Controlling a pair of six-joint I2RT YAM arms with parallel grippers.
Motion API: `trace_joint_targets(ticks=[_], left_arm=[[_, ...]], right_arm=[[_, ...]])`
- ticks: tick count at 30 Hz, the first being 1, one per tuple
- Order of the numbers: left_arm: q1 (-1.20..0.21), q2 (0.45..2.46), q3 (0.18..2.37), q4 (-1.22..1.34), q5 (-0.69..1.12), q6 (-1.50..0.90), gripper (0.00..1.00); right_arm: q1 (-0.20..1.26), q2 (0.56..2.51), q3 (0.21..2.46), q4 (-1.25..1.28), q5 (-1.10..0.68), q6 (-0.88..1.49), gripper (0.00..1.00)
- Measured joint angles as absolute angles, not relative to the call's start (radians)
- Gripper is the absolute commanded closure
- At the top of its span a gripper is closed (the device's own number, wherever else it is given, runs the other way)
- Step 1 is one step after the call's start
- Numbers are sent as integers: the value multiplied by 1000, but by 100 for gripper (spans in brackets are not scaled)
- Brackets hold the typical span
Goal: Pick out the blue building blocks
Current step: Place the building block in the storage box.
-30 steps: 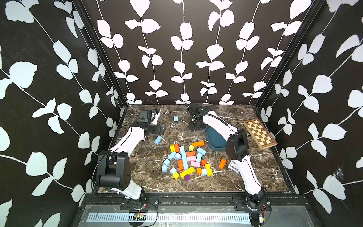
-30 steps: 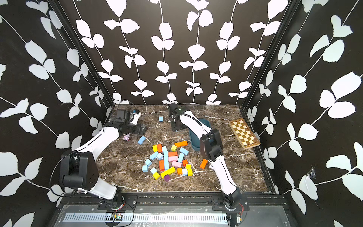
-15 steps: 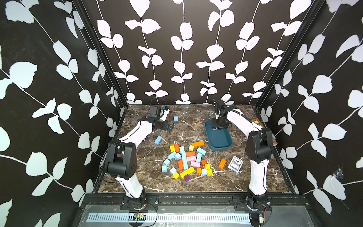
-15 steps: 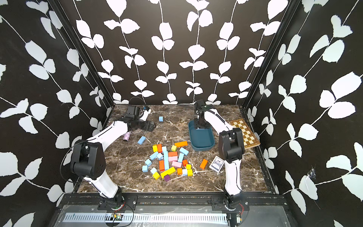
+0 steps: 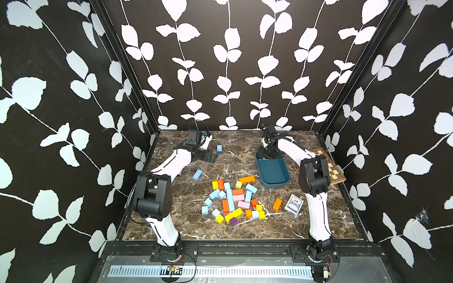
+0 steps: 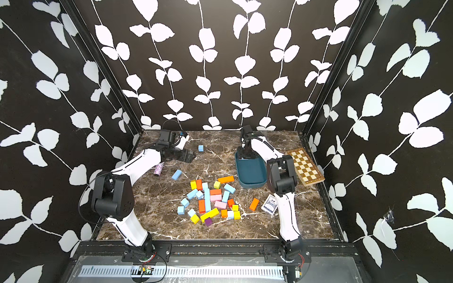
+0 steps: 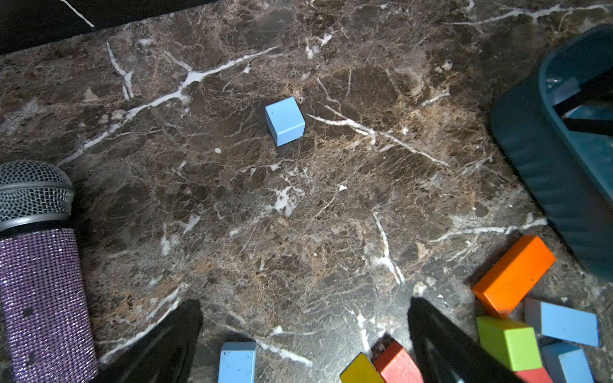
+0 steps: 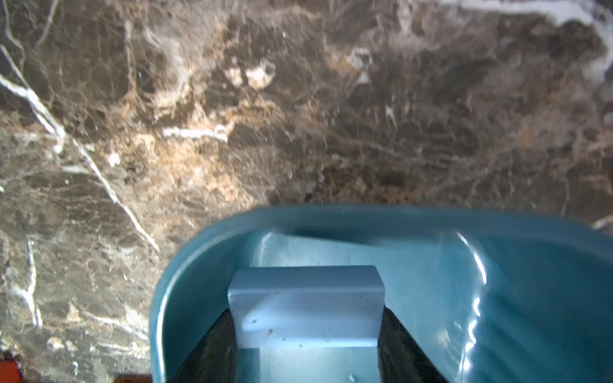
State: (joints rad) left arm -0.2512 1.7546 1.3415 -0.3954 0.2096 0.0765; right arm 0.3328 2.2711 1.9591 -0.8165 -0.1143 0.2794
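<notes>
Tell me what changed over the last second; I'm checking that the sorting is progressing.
The right hand swung to its right from the back middle to the far end of the teal tray, where it holds a blue block over it. The left hand, open, edged slightly right. The block pile, the lone blue cube and the chessboard stayed put.

In the right wrist view the tray (image 8: 331, 215) runs off the picture's edge and its rim is blurred. Within it you see only part of the blue block (image 8: 305, 305); the right jaws cover its sides and are themselves cut off. In the left wrist view most of the tray is cut off, as are the microphone (image 7: 43, 282) and a blue bar (image 7: 237, 363), both well apart from the tray. In both top views the right arm hides part of the chessboard (image 5: 337, 174) beside the tray.
</notes>
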Motion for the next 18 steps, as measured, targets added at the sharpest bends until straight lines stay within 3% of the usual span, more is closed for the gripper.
trace_joint_targets(ticks=[10, 18], left_arm=[[-253, 1756, 1342, -396, 210, 76, 2], [-254, 1756, 1342, -399, 210, 79, 1]], right_arm=[[331, 2318, 1993, -811, -128, 258, 41], [327, 2322, 1995, -803, -133, 258, 30]])
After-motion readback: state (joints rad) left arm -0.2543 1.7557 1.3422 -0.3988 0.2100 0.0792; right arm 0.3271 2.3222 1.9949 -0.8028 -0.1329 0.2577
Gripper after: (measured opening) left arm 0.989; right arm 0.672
